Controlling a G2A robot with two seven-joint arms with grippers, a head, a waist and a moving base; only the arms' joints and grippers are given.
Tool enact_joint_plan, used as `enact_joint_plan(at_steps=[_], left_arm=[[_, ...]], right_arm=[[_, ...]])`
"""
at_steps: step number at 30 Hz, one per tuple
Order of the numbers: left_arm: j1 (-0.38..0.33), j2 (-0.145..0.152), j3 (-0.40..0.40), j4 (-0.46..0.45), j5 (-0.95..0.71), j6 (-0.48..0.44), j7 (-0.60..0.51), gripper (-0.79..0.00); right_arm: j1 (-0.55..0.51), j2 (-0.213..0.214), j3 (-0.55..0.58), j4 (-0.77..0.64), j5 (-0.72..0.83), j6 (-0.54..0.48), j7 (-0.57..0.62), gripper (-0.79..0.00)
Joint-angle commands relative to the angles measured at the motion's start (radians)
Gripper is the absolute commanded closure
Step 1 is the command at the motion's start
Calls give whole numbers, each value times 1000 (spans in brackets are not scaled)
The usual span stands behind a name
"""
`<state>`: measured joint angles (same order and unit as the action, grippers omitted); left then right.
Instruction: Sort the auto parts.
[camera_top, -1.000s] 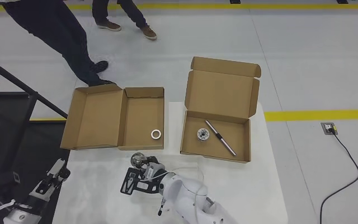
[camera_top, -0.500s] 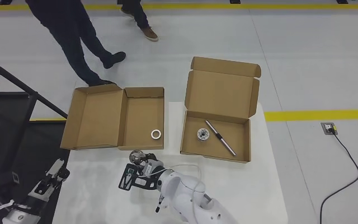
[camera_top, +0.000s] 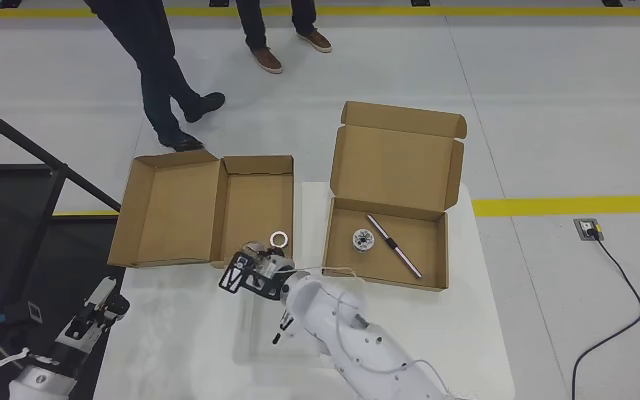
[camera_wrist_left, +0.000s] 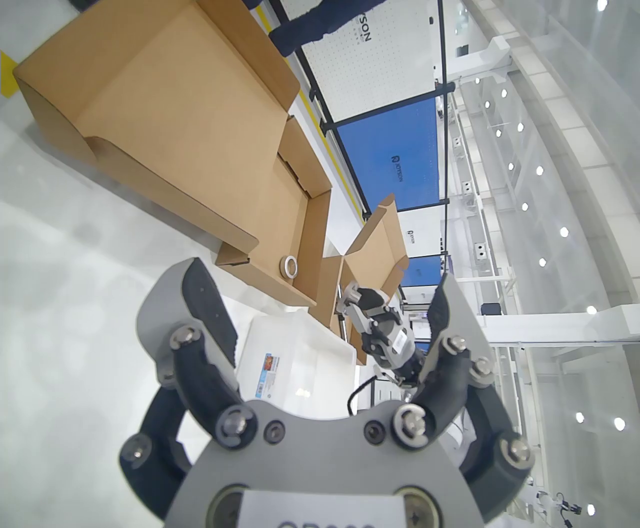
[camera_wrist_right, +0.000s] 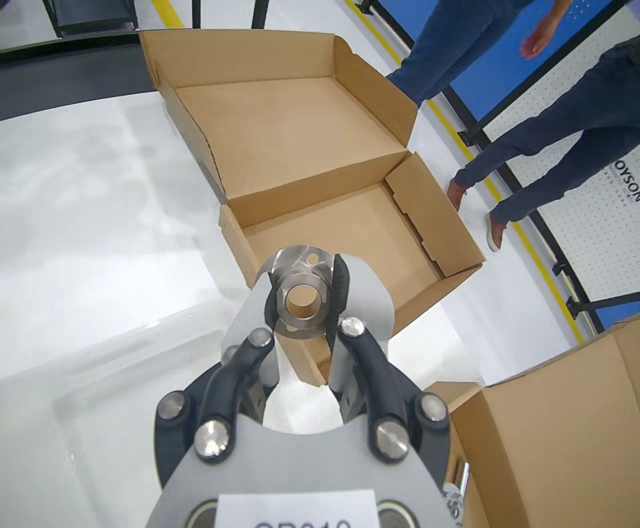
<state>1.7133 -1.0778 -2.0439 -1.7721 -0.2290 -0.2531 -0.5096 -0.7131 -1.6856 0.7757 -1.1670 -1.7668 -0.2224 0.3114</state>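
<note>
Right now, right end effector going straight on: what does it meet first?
Probably the near wall of the cardboard box, just ahead of the metal flange the right end effector grips; depth is unclear, it may pass over.

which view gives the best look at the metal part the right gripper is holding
Right wrist view: the metal part sits close up, its bore and flange plain, clamped between the fingers. The top view shows it small, from above; the left wrist view shows a far-off silver speck.
</note>
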Motion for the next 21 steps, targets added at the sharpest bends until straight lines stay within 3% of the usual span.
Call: enact_joint_plan(at_steps=[1,9,21], left_arm=[[0,0,-1,1,-1,-1,-4,-785],[10,-1,-8,-7,-7,-15,-17,-785],[19,-4,-19,-7,-13,-26,-18,-785]], right_arm=[[43,-15,-5,74,36,14,-4,0],[174,-79,-37,311,136,79,-34,0],[284,-147,-58,555,226,74,-56,0]])
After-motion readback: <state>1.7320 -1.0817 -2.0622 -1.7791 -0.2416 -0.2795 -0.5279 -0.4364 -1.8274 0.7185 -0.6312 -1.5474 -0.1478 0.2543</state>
